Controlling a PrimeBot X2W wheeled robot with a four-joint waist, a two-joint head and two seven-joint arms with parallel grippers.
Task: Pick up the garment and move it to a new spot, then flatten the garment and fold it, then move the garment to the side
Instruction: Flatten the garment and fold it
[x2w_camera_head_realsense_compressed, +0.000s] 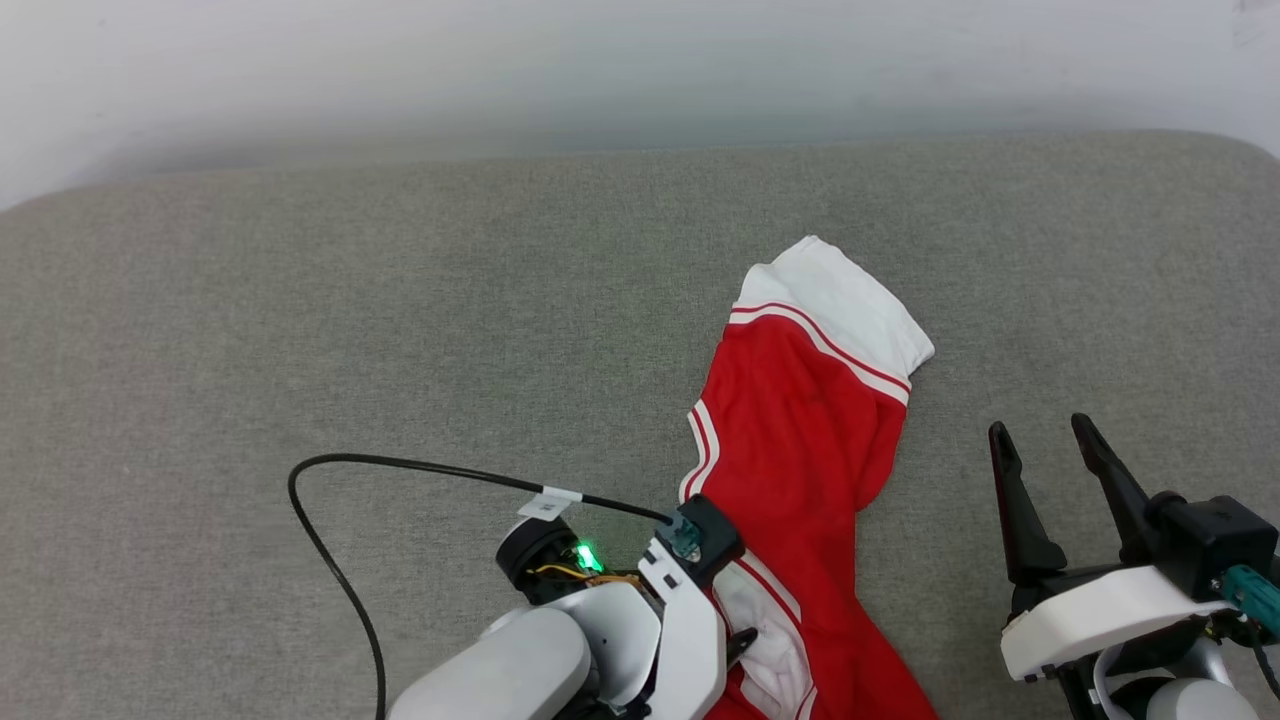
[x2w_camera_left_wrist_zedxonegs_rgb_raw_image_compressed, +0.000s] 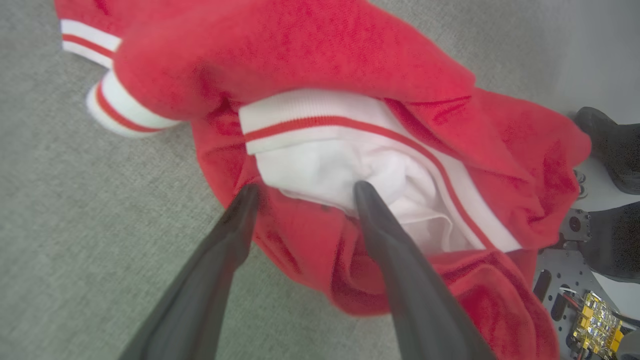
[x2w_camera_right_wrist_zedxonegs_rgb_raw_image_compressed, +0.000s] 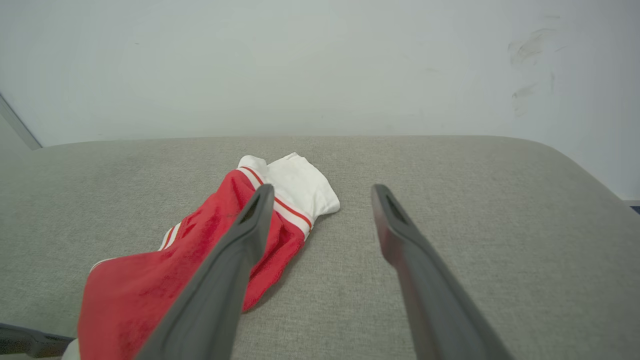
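The garment, a bright red jersey with white red-striped trim, lies crumpled in a long strip on the grey padded surface. One white sleeve end points to the far side, and the near end runs off the bottom edge of the head view. My left gripper is bent back over the near end. In the left wrist view it is open, with the right fingertip at a white fold of the garment and the left one over red cloth. My right gripper is open and empty, to the right of the garment, apart from it.
A black cable loops from my left wrist over the surface at the left. A pale wall stands behind the surface's far edge. Parts of my own base show beside the garment's near end.
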